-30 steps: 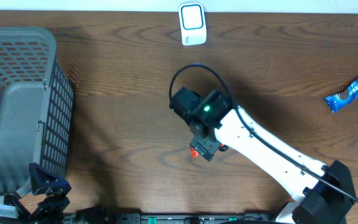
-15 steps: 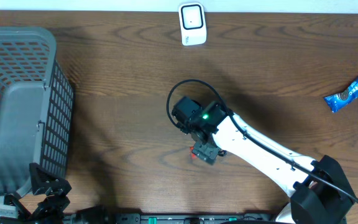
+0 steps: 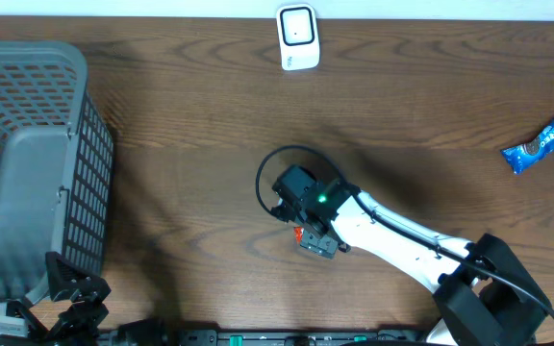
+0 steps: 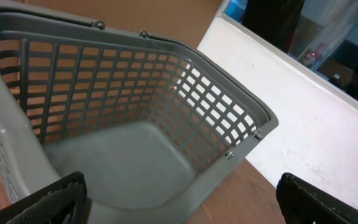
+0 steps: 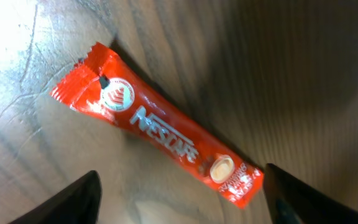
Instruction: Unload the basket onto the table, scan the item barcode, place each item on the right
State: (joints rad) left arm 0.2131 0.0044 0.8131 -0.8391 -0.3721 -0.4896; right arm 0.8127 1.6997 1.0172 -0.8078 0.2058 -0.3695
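The item is a red Nescafé stick sachet (image 5: 160, 124) lying flat and diagonal on the wooden table. In the overhead view only its red tip (image 3: 298, 234) peeks out from under the arm. My right gripper (image 5: 182, 208) hovers low over it, open, with one dark finger (image 5: 73, 199) left of the sachet's lower end and the other finger (image 5: 319, 196) to its right, neither touching it. The white barcode scanner (image 3: 297, 37) stands at the table's far edge. My left gripper (image 4: 179, 211) is open and holds nothing, parked at the front left beside the basket.
A large grey plastic basket (image 3: 27, 163) fills the left side; its mesh wall (image 4: 135, 93) shows in the left wrist view. A blue Oreo pack (image 3: 543, 142) lies at the right edge. The right arm's black cable (image 3: 277, 163) loops above the wrist.
The right arm has drawn back toward the table's front edge and settled lower over the red sachet, its jaws narrowing somewhat. The left arm has not moved.
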